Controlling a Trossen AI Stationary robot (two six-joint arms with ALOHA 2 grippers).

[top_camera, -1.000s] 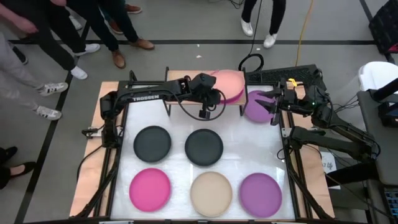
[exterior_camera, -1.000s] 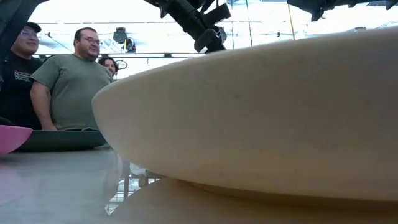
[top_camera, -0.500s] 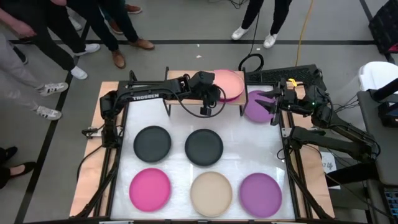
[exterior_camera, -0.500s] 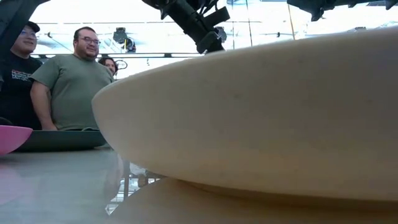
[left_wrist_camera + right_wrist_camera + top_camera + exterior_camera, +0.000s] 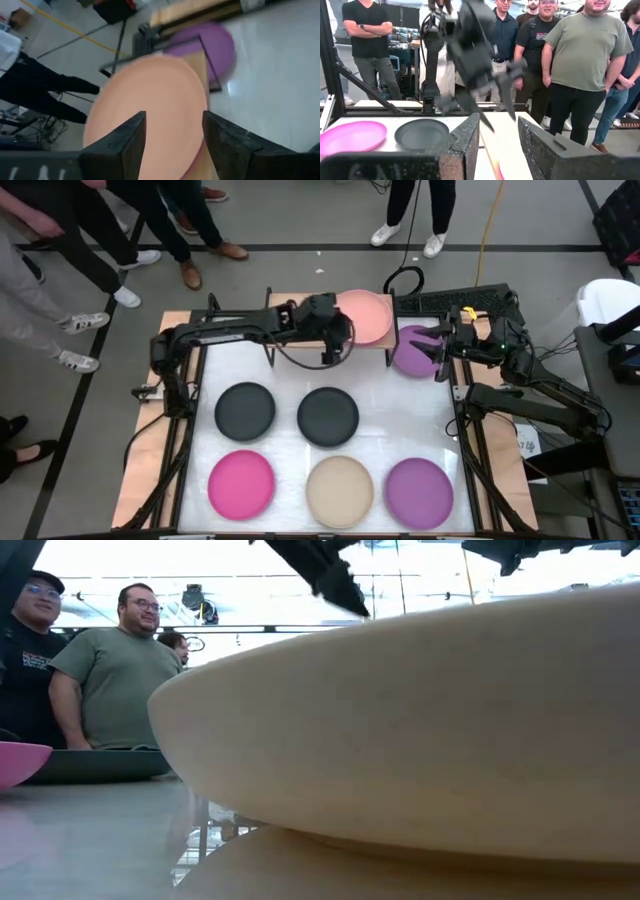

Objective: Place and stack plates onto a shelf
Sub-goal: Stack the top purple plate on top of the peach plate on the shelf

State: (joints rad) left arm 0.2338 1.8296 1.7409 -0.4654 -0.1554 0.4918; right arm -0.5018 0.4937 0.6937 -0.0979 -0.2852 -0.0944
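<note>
High view shows me the shelf (image 5: 330,330) at the table's far edge, its long axis running left to right, a light-wood top on thin black legs. A pale pink plate (image 5: 366,317) lies flat on its right half, round, shallow and matte. My left gripper (image 5: 333,348) hangs over the shelf just left of that plate; in the left wrist view its fingers (image 5: 122,142) stand apart with nothing between them, and the plate shows past them. My right gripper (image 5: 437,350) sits beside the shelf's right end, over a purple plate (image 5: 412,350) lying on the table there (I cannot tell from above whether it grips the rim; in the right wrist view its fingers (image 5: 465,142) stand apart).

On the white table (image 5: 270,440) five more plates lie flat, well apart: two dark grey ones (image 5: 246,409) (image 5: 327,416) in the middle row, then magenta (image 5: 240,483), cream (image 5: 339,491) and a second purple (image 5: 418,492) along the near edge. The low view is nearly filled by the cream plate's smooth rim (image 5: 400,730).
</note>
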